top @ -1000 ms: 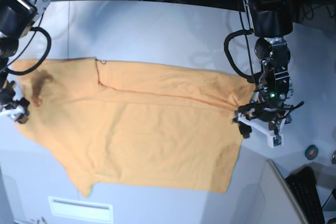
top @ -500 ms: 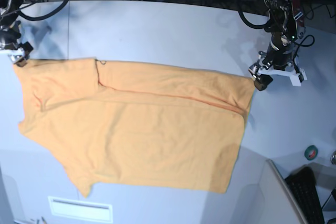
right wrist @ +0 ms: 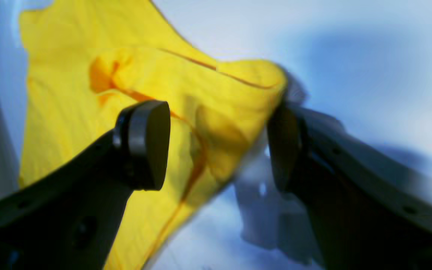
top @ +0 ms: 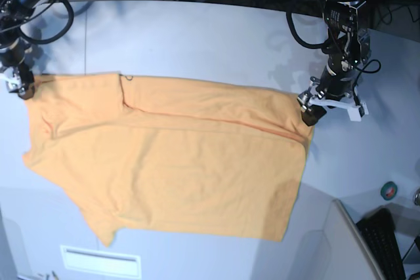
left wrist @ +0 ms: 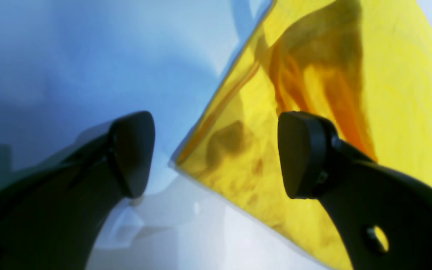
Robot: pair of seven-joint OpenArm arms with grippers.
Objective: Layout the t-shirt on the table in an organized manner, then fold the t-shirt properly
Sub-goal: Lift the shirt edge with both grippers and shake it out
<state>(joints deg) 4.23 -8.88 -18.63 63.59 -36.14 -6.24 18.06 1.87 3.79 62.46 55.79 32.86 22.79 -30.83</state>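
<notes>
The left gripper (left wrist: 216, 153) stands wide open over the shirt's (top: 177, 162) corner, one finger (left wrist: 302, 153) above the cloth, the other above the bare table (top: 216, 37), gripping nothing. The right gripper (right wrist: 219, 146) is also spread wide, straddling a bunched corner without pinching it. The shirt lies mostly flat across the table's middle, between both arms.

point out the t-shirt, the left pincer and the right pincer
t-shirt (top: 177, 162), base view, middle of the cloth
left pincer (left wrist: 216, 153), left wrist view, gap between fingertips
right pincer (right wrist: 219, 146), right wrist view, gap between fingertips
</notes>
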